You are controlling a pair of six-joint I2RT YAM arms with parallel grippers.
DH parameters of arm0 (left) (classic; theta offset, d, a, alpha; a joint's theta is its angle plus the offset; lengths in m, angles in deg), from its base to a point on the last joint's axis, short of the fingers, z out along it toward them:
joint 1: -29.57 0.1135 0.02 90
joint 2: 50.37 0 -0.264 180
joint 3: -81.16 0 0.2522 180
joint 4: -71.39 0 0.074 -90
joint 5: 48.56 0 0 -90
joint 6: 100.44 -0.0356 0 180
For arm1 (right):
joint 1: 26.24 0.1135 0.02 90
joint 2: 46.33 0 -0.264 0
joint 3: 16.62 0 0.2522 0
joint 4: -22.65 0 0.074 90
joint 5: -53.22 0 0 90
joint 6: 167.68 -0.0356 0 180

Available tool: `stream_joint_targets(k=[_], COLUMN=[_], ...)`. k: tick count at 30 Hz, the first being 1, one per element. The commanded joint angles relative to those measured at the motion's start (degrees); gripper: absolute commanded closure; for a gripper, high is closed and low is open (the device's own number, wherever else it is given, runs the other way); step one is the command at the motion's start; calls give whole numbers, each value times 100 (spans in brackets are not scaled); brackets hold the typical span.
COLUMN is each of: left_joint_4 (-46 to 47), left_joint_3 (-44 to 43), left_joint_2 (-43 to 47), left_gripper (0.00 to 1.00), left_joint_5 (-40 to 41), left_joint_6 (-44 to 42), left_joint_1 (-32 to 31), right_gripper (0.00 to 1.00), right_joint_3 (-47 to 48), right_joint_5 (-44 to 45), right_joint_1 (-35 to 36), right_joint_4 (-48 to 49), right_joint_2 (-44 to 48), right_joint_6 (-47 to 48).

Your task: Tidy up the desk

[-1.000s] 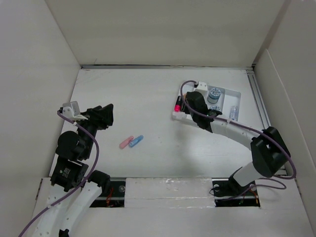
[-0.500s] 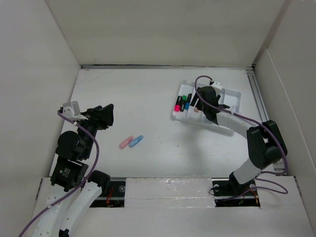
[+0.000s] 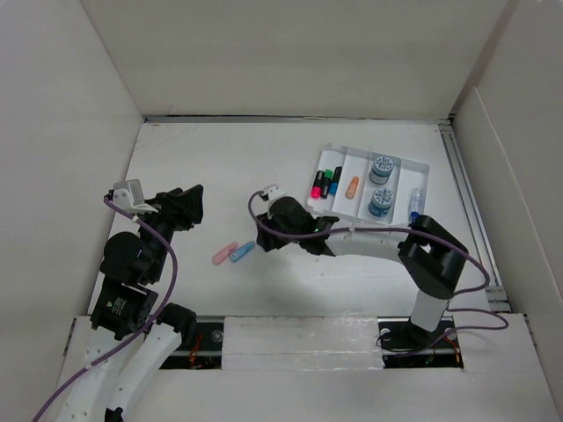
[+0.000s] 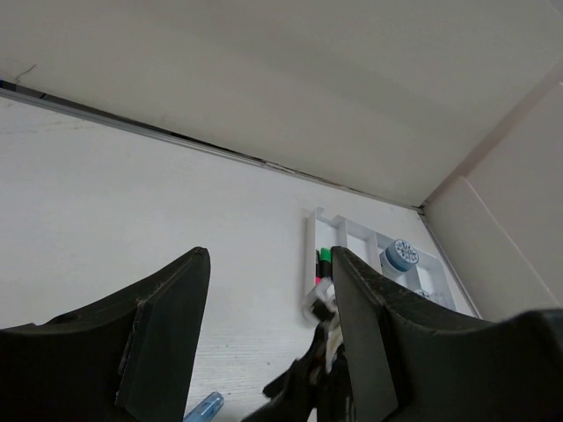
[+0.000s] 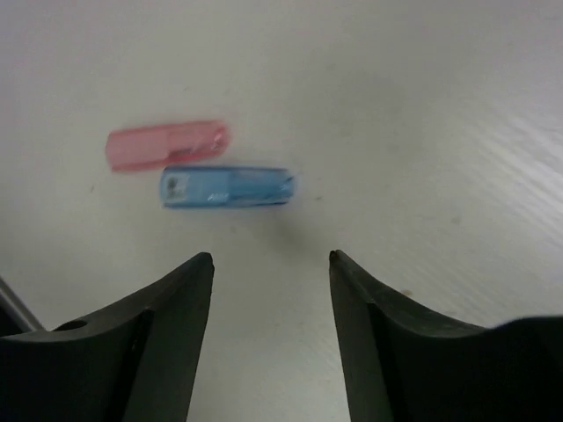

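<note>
Off-white panels wall the bench (image 3: 220, 167), with a tray (image 3: 426, 166) at its right rear. The right end effector (image 5: 271, 264) has swung from that tray to the blue piece (image 5: 227, 186) and pink piece (image 5: 167, 145) and hangs released and empty over them; they are probably filed next. The left end effector (image 4: 268, 264) waits released.

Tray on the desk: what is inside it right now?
A pink marker, green marker and dark marker share the left slot of the tray. Next come an orange piece, two round tubs and a blue-tipped item. The right arm hides the near right corner.
</note>
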Motion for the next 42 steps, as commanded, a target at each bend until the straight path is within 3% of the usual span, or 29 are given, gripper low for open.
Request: stream_joint_targets(k=[1, 4, 6, 17, 25, 35, 42], left_joint_4=[208, 242, 243, 243, 226, 225, 243], left_joint_3=[-122, -96, -104, -96, -104, -96, -96], left_joint_2=[-58, 12, 12, 92, 39, 30, 56], left_gripper=[47, 47, 47, 47, 47, 47, 47], left_joint_5=[-44, -62, -44, -88, -62, -88, -53], left_joint_6=[-72, -81, -81, -81, -72, -90, -99], left_joint_1=[24, 24, 24, 24, 24, 24, 24], right_gripper=[36, 19, 17, 16, 15, 2, 11], right_joint_3=[404, 710, 860, 1651, 2232, 2548, 2593], right_joint_5=[-347, -662, -664, 398, 610, 557, 1312], right_joint_1=[427, 542, 603, 850, 1017, 1131, 1245], right_joint_4=[-168, -150, -194, -826, -1134, -1161, -1214], right_joint_2=[-217, -742, -823, -1605, -2036, -2291, -2520], right_joint_6=[160, 3, -33, -33, 11, 55, 125])
